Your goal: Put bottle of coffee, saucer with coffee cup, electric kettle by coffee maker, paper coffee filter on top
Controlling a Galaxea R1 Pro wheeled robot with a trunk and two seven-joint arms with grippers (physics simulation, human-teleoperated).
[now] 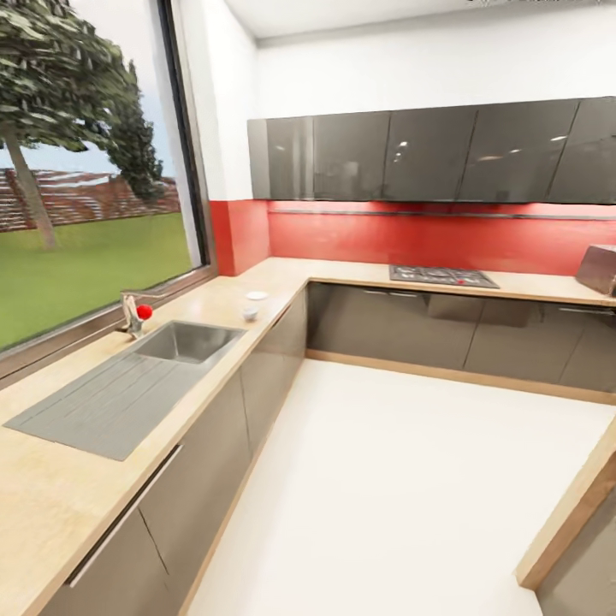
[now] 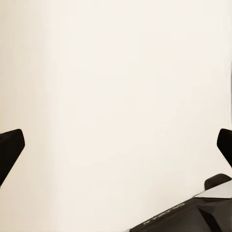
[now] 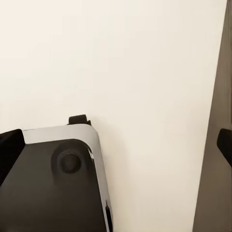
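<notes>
Both arms hang over pale floor [image 1: 385, 479]. The left fingers [image 2: 10, 150] and the right fingers [image 3: 9, 145] are spread wide, holding and touching nothing. The step in hand looks like an approach drive: best kept slow, arms tucked, clear of the cabinet fronts (no reach yet). Farther off, beyond the sink [image 1: 188, 340], the coffee cup [image 1: 249, 314] and saucer [image 1: 256, 296] sit apart on the surface [image 1: 51, 488].

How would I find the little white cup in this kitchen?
Start at the big window and find the steel sink in the countertop below. Just past it, toward the corner, sits the small white cup. It stands taller than the flat white saucer behind it.
</notes>
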